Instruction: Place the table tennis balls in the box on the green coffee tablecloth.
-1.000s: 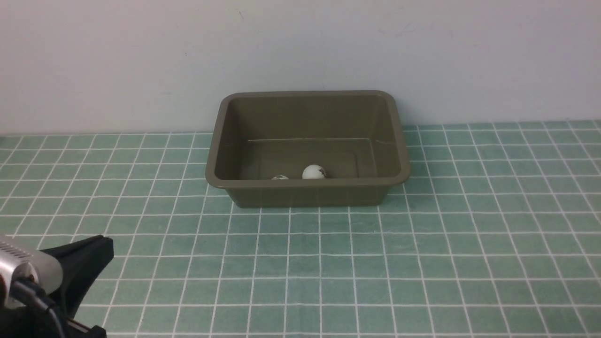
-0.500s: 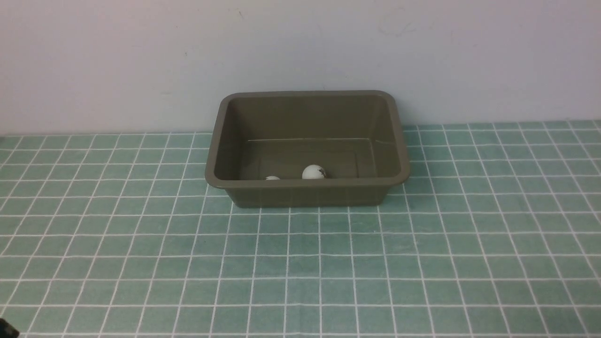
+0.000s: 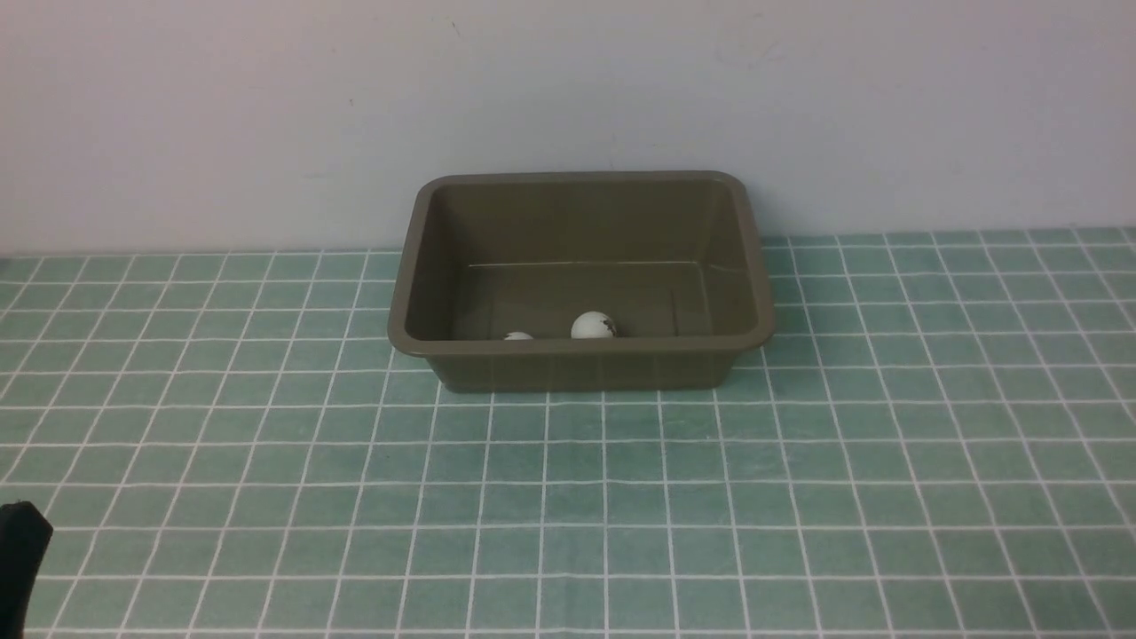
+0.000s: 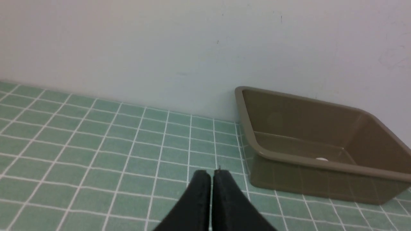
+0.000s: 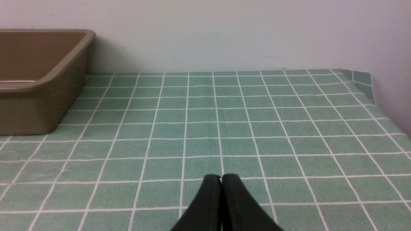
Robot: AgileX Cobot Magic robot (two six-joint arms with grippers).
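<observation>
Table tennis balls [image 3: 593, 326] lie inside the box [image 3: 581, 359], both on its floor against the near wall. From the front the larger-looking one shows most of its round top with a dark printed mark on its right side, and the second [image 3: 517, 336] peeks just over the rim a little to the left of it; the two are near each other but apart.

Starting at the claws: the left gripper [image 4: 211, 175] is clenched, its two black fingers [image 4: 200, 192] pressed flat together with only a thin seam between them, and nothing sits between the tips. It hangs over bare cloth, with the box off to one side and well clear of it. In the left wrist view a sliver of white [image 4: 321, 158] shows on the box floor just behind the near rim. In the front view only a black corner of this arm [image 3: 19, 559] enters at the lower left edge.

The right gripper [image 5: 221, 178] is likewise clenched on nothing, black fingers [image 5: 234, 199] meeting along a narrow line. It is over open cloth, with the box's corner [image 5: 41, 83] well apart from it, and the cloth's far corner turned up slightly against the wall.

Outward from both, the green coffee tablecloth [image 3: 799, 497] covers the whole surface, teal with thin white grid lines. The box stands on it at the middle back, close to the pale wall [image 3: 266, 115], upright, its long side facing the camera.
</observation>
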